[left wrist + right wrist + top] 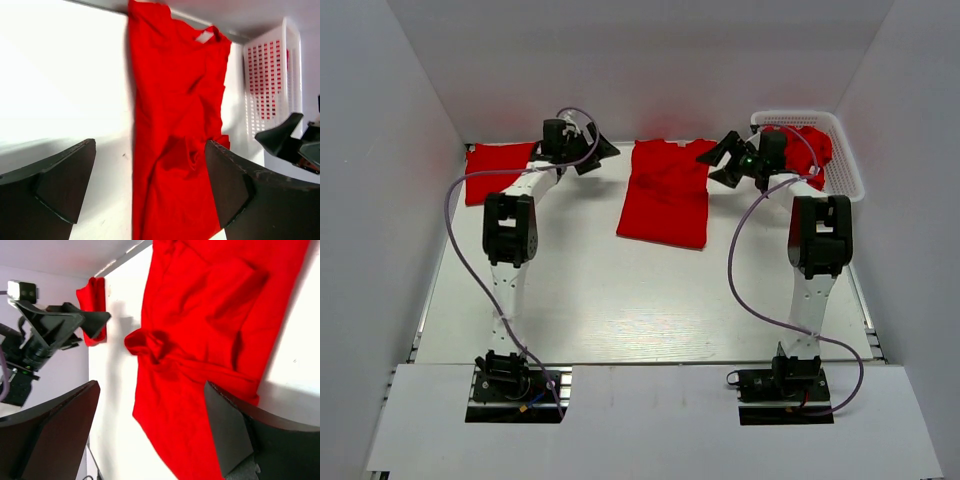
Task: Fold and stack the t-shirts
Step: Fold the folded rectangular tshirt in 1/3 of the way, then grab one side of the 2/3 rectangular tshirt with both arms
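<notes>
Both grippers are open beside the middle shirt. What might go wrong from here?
The middle t-shirt has cloth bunched up at one side, so the next fold may trap a lump. The left gripper and right gripper face each other across it and might collide if both reach in.

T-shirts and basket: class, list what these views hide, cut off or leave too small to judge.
Top view: red cloth in the basket, partly behind the right arm; shirt count unclear.
Top view: folded pile at far left, corner under the left arm; layers too small to count.
Left wrist view: middle t-shirt, lower end cut by the bottom edge.
</notes>
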Controlling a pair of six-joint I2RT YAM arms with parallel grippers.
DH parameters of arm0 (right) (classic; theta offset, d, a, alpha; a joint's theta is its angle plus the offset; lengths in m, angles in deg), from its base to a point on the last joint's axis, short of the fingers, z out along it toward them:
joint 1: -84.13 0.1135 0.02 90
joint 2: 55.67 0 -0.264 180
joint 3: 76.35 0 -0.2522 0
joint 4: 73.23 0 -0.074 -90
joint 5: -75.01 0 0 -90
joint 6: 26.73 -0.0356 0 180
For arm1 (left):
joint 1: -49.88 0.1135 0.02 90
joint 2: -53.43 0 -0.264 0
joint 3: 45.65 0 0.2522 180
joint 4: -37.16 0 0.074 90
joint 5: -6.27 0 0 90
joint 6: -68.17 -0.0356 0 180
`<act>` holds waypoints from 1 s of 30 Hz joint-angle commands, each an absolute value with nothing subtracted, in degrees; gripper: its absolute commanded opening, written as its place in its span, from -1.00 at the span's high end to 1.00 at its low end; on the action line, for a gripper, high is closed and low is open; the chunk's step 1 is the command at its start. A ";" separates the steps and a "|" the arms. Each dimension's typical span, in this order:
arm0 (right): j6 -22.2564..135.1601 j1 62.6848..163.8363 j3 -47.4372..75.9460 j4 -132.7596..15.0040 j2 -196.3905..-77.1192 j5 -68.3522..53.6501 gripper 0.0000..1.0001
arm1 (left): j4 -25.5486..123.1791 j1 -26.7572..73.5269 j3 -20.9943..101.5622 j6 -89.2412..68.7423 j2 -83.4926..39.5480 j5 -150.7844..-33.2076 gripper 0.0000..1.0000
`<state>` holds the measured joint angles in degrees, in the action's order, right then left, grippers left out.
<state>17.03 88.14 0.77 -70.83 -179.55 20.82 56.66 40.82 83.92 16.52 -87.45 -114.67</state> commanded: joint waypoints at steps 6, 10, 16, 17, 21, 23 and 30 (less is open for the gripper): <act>32.13 89.32 10.15 -62.20 -165.64 19.64 -0.81 | 63.82 38.11 68.33 -1.95 -65.85 -109.93 -1.00; 38.74 90.72 25.23 -61.23 -156.95 15.70 -0.81 | 63.84 34.77 57.08 -10.21 -58.90 -111.07 -1.00; 42.08 91.60 34.85 -60.27 -152.88 15.24 -0.81 | 65.68 32.05 47.05 -13.66 -56.78 -109.31 -1.00; 42.08 91.69 35.48 -60.18 -153.32 15.50 -0.81 | 65.68 31.43 46.52 -14.35 -57.39 -109.83 -1.00; 41.47 92.22 36.36 -61.67 -156.38 18.75 -0.81 | 65.68 30.90 45.20 -14.36 -59.33 -109.14 -1.00; 40.60 92.66 36.45 -63.07 -157.27 19.37 -0.81 | 64.99 30.38 44.67 -13.84 -60.90 -110.71 -0.95; 39.01 93.71 36.27 -63.69 -160.87 19.81 -0.68 | 63.22 29.76 42.21 -12.95 -62.76 -111.50 -0.67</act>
<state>39.37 93.19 36.42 -62.46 -158.83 19.07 64.26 30.38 43.42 -12.81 -62.18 -110.13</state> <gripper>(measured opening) 0.855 0.841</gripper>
